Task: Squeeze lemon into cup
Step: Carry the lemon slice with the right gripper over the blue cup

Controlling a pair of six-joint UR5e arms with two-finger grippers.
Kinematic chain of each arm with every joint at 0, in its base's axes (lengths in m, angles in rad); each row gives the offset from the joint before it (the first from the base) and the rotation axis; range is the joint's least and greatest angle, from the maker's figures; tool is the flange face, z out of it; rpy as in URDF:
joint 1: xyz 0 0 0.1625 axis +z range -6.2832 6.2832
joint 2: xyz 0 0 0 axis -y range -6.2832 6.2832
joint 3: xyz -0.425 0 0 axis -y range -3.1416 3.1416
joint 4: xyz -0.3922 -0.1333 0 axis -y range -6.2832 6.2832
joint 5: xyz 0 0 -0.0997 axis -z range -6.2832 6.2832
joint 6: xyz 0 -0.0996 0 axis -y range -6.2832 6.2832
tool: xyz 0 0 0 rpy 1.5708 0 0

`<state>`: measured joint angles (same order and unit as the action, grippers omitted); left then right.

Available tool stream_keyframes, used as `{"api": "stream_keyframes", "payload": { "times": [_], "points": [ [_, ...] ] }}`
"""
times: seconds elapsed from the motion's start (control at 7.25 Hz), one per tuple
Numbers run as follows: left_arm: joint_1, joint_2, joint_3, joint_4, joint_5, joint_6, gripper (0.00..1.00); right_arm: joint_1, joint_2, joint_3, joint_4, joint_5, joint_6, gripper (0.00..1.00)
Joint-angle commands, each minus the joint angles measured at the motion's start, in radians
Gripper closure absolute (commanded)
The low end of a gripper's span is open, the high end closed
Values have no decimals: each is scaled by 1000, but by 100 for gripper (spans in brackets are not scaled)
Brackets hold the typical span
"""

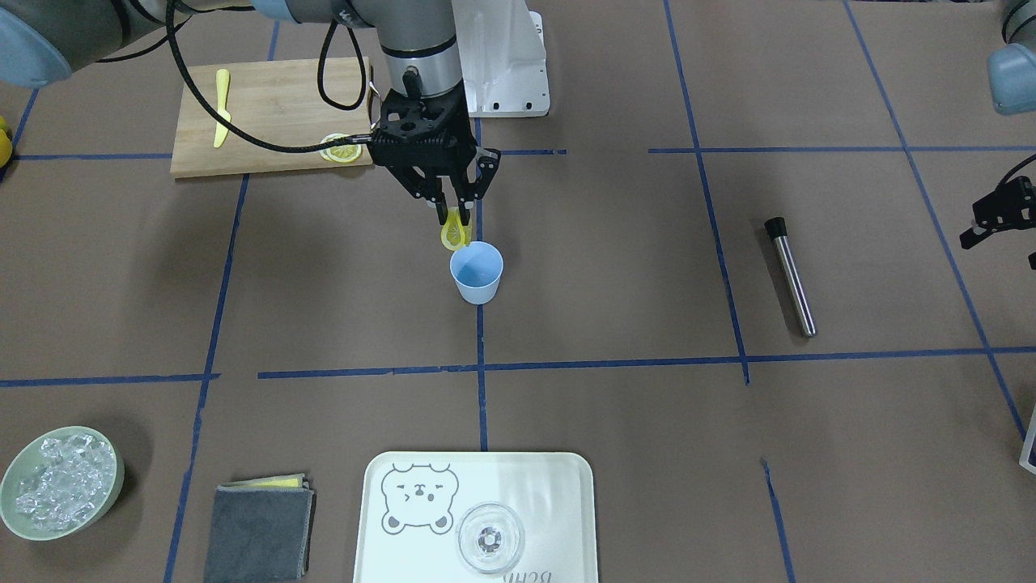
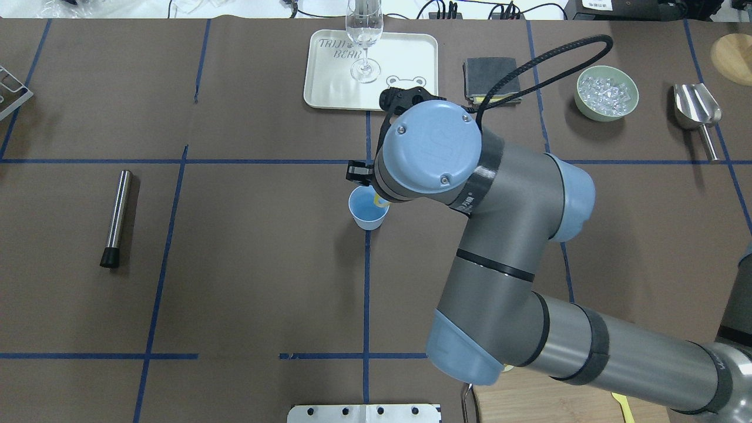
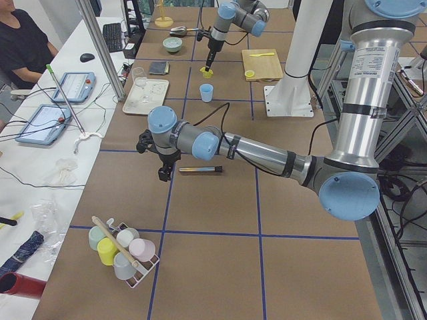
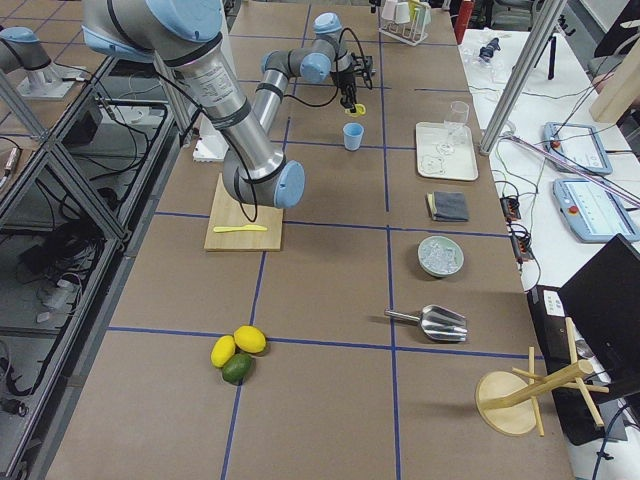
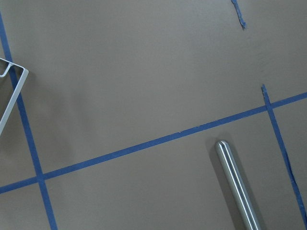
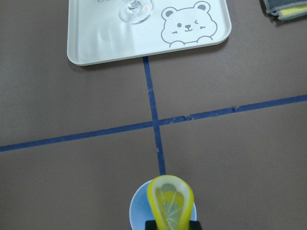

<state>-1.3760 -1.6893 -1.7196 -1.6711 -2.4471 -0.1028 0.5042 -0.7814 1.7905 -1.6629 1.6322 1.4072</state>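
Our right fingers [image 1: 456, 212] are pinching the lemon slice [image 1: 455, 233], squeezed narrow, and it's hanging just above the rim of the blue cup [image 1: 477, 275]. The cup stands upright mid-tabletop [image 1: 615, 267], on a blue tape line [image 1: 481, 340]. Well apart to the left, our left fingers [image 3: 162, 175] hover by a steel rod [image 3: 200, 169]; they're spread wide.

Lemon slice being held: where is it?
Front-facing view, centre: the lemon slice hangs pinched in the right gripper, just above the rim of the light-blue cup.
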Motion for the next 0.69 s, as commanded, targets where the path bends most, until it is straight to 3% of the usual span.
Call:
{"api": "stream_keyframes", "payload": {
  "times": [0.0,0.28,0.55],
  "points": [
    [0,-1,-2,1,-9,-2,0,4,11,-104,89,12,-1,79],
    [0,-3,-3,-1,-10,-14,0,2,8,-106,87,31,0,65],
    [0,-4,-9,-1,-10,-17,0,-9,-15,-105,87,35,-2,59]
  ]
}}
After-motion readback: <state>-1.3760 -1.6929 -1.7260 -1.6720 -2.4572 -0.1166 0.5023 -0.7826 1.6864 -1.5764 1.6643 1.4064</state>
